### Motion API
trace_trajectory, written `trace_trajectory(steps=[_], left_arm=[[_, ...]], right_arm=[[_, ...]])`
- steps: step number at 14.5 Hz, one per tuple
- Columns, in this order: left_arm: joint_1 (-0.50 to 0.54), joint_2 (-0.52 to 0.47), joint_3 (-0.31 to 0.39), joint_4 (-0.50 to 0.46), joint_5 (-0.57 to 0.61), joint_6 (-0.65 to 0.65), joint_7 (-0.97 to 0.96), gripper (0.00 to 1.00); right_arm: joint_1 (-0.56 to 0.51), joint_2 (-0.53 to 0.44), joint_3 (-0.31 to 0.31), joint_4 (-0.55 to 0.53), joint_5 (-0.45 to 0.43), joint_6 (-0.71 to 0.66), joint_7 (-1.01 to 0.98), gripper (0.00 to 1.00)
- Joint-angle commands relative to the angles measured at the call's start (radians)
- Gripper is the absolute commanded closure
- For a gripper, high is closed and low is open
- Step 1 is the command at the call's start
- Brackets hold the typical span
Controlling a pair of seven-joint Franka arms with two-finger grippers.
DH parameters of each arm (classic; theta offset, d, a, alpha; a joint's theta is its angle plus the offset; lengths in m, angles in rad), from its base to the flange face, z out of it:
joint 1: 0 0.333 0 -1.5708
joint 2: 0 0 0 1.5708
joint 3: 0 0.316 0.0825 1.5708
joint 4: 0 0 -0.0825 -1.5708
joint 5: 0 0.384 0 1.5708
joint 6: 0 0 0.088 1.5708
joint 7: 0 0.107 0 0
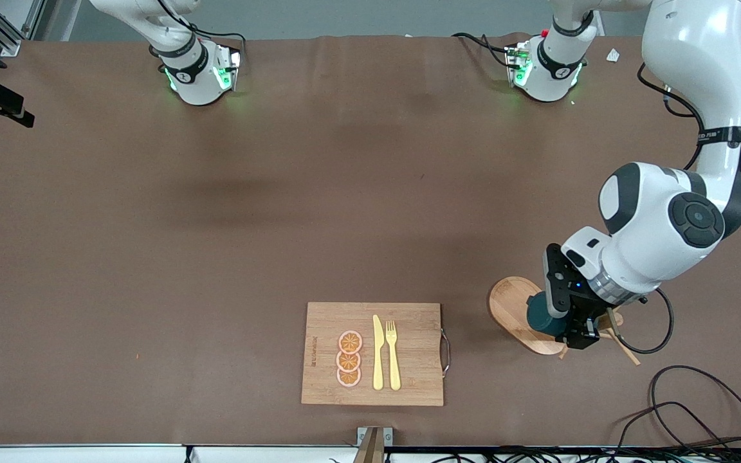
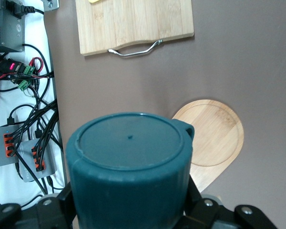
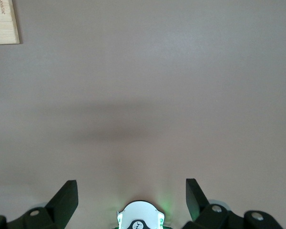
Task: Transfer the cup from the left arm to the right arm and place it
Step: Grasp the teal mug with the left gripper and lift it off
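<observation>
Brown bench (image 1: 216,257), cables along the front edge. Left gripper (image 1: 560,315) has its fingers pinching the cup (image 1: 541,315), bottom-up, over the wooden rack (image 1: 518,315), toward the left arm's end. Cutting board (image 1: 374,354) sits near. Right gripper (image 3: 132,193) waits above bare bench, fingers spread.

Front cam: high, across the table (image 1: 152,257), facing both arm bases along the top edge, whole tabletop in frame.

Left wrist cam: looks down past its own gripper, very close on the cup (image 2: 128,171) bottom, which fills the lower frame. Also catches the round wooden base (image 2: 217,138) and the cutting board (image 2: 133,24) handle end; both shared w/ front view (base (image 1: 515,312), board (image 1: 374,354)).

Right wrist cam: up high, facing down at bare table (image 3: 143,86) and its own arm's base (image 3: 140,217); board corner (image 3: 4,21) and arm base are both shared w/ front view.
</observation>
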Motion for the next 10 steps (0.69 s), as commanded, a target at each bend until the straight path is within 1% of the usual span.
trace_trajectory(steps=[1,2,4,10], left_arm=[[-0.03,-0.03,0.008,-0.005,-0.011,-0.033,-0.036,0.49],[-0.047,-0.035,0.01,-0.005,-0.007,-0.039,-0.042,0.49],[-0.072,-0.045,0.008,-0.005,0.062,-0.039,-0.079,0.49],[-0.193,-0.05,0.01,-0.006,0.363,-0.068,-0.254,0.49]], right_arm=[[-0.023,-0.018,0.01,-0.02,0.013,0.0,-0.008,0.0],[-0.023,-0.018,0.01,-0.02,0.013,0.0,-0.008,0.0],[-0.024,-0.018,0.01,-0.02,0.013,0.0,-0.008,0.0],[-0.026,-0.018,0.01,-0.02,0.013,0.0,-0.01,0.0]])
